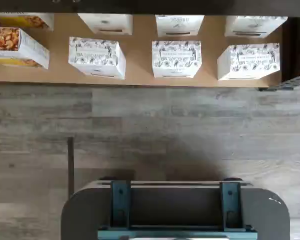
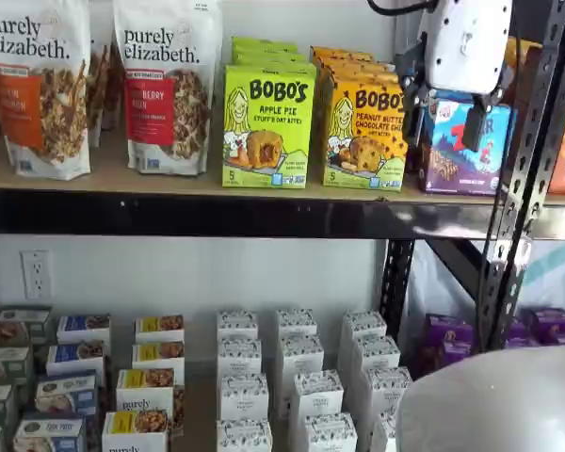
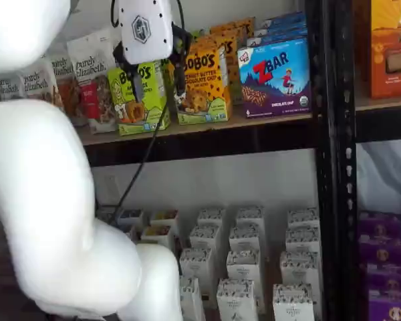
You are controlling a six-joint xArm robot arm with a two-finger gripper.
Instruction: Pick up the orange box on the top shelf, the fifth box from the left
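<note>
Orange box [image 2: 365,132] upright on top shelf [image 2: 198,179], hand [image 3: 158,77] in front, fingers parted, holding nothing

Two bags [image 2: 42,85] on the top shelf [image 2: 217,215] read "purely elizabeth."; the green carton [image 2: 266,125] reads "BOBO'S APPLE PIE"; the orange box [image 2: 364,132] reads "BOBO'S", "CHOCOLATE CHIP". The blue box [image 3: 275,77] reads "ZBAR", "CHOCOLATE CHIP".
</note>
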